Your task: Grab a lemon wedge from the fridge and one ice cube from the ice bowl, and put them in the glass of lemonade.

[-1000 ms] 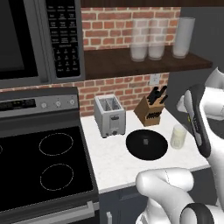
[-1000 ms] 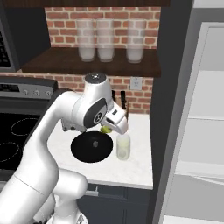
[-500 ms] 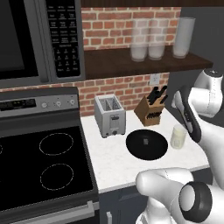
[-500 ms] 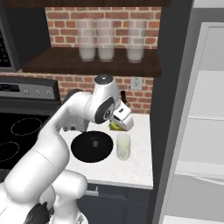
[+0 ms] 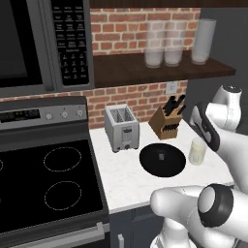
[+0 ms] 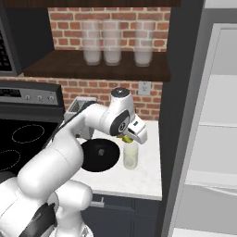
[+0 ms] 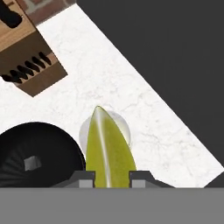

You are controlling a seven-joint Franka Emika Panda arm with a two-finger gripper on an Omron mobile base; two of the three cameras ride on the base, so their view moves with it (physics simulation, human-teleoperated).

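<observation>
My gripper (image 6: 127, 137) hangs just above the glass of lemonade (image 6: 130, 156), shut on the yellow-green lemon wedge (image 7: 108, 153), whose tip points over the glass rim (image 7: 121, 124). A sliver of the wedge (image 6: 126, 138) peeks out under the hand. From the left, the glass (image 5: 197, 151) stands right of the black ice bowl (image 5: 162, 159), with the hand (image 5: 207, 127) above it. The bowl (image 7: 39, 155) holds a small ice cube (image 7: 31, 163). The fridge (image 6: 208, 139) stands open at the right, its white shelves showing.
A wooden knife block (image 5: 166, 121) and a silver toaster (image 5: 122, 127) stand at the back of the white counter (image 5: 131, 181). The black stove top (image 5: 43, 181) lies to the left. Three frosted glasses (image 6: 114, 43) sit on the shelf above.
The hand has swung from beside the bowl to above the lemonade glass, carrying the lemon wedge with it.
</observation>
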